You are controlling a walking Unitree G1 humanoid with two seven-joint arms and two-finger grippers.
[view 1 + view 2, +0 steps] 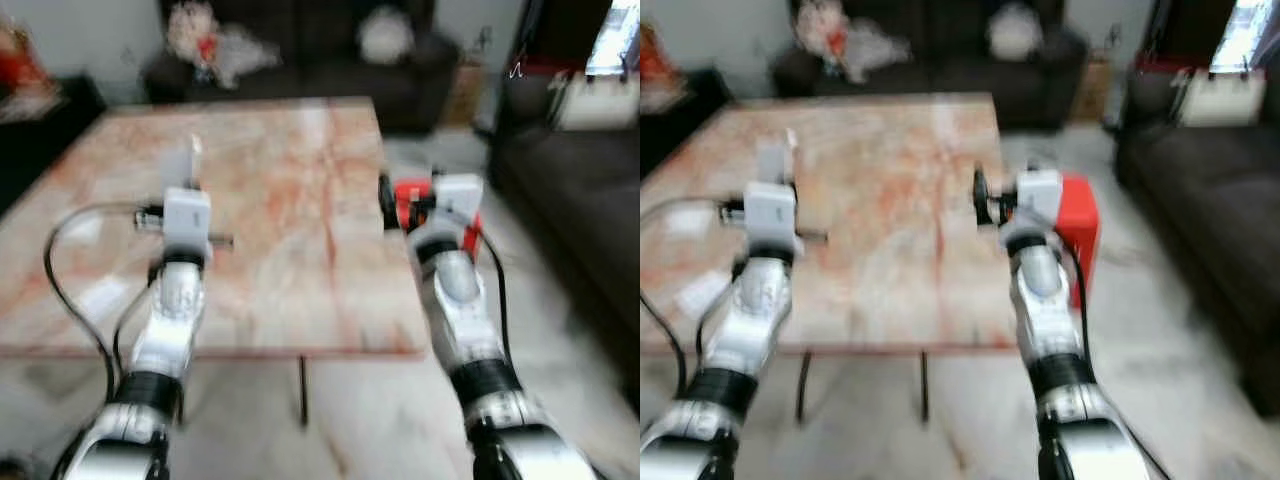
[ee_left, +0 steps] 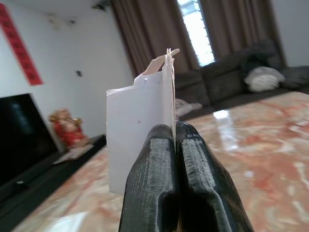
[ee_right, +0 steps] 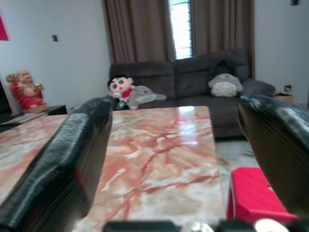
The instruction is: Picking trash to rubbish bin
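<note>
You are looking at one red stool [image 1: 1080, 235] standing on the floor at centre right, beside the marble table [image 1: 290, 180]. Your left gripper [image 2: 175, 140] is pinching one white paper scrap [image 2: 137, 130] between pressed-together fingers, left of centre above the table. Your right gripper [image 3: 178, 159] is hovering near the stool, fingers spread

Both eye views are motion-blurred; daylight from the window [image 3: 180, 26] glares on the glossy table [image 2: 270, 140].
</note>
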